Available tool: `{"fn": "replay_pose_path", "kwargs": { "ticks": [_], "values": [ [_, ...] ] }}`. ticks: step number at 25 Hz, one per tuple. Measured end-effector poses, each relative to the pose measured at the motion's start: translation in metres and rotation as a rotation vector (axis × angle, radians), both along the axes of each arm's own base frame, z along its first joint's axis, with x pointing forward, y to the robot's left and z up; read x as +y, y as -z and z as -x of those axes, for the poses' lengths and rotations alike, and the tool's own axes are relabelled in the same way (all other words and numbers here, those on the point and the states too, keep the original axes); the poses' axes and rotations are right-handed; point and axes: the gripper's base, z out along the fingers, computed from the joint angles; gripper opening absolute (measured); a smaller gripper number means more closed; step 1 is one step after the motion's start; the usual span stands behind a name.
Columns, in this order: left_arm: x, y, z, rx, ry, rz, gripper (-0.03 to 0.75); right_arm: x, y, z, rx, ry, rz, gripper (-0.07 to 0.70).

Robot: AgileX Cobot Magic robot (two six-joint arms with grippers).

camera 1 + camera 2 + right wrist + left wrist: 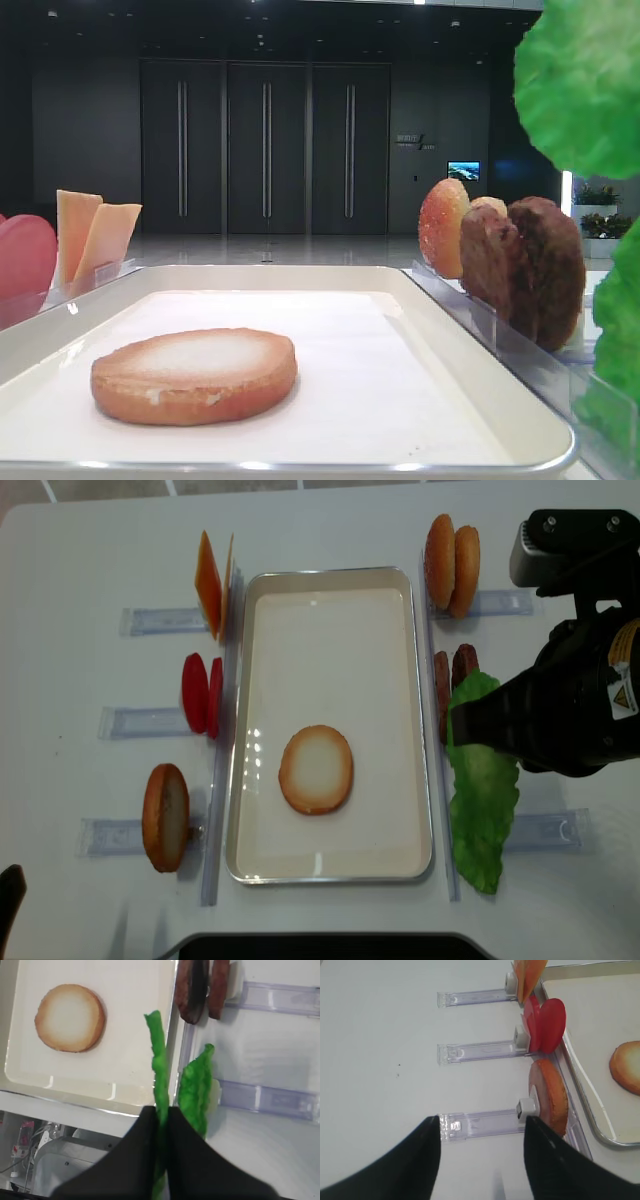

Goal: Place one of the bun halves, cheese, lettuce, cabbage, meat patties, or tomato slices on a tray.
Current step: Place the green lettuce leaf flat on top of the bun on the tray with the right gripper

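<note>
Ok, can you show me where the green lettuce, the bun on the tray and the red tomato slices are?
lettuce (482, 810), top-down outside view, middle of the lying leaf.
bun half (316, 769), top-down outside view, its pale cut face.
tomato slices (547, 1025), left wrist view, flat face of the nearer slice.

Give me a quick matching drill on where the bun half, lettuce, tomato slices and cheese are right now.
Things:
1. flat bun half
2. lettuce
3. tomato slices
4. cheese

Places:
A. pinched in the right fingers
B. lying on the tray
C. in the far holder, left of the tray
D. in the middle holder, left of the tray

Pairs: 1-B, 2-A, 3-D, 4-C
</note>
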Motion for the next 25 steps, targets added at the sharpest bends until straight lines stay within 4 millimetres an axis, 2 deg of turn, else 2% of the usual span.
{"fn": "replay_pose_path", "kwargs": {
  "ticks": [3, 7, 13, 18, 21, 25],
  "values": [
    [0.0, 0.0, 0.0, 0.0, 0.0, 0.0, 0.408, 0.01, -0.003, 0.003, -0.014, -0.041, -0.078, 0.024],
    [0.0, 0.0, 0.0, 0.0, 0.0, 0.0, 0.408, 0.043, -0.004, 0.007, -0.02, -0.172, -0.297, 0.024],
    [0.0, 0.0, 0.0, 0.0, 0.0, 0.0, 0.408, 0.091, 0.037, -0.003, 0.085, -0.33, -0.453, 0.024],
    [0.0, 0.0, 0.0, 0.0, 0.0, 0.0, 0.408, 0.124, 0.06, -0.014, 0.103, -0.423, -0.601, 0.024],
    [0.0, 0.0, 0.0, 0.0, 0.0, 0.0, 0.408, 0.134, 0.077, -0.028, 0.089, -0.43, -0.637, 0.024],
    [0.0, 0.0, 0.0, 0.0, 0.0, 0.0, 0.408, 0.131, 0.092, -0.052, 0.079, -0.424, -0.681, 0.024]
  ]
}}
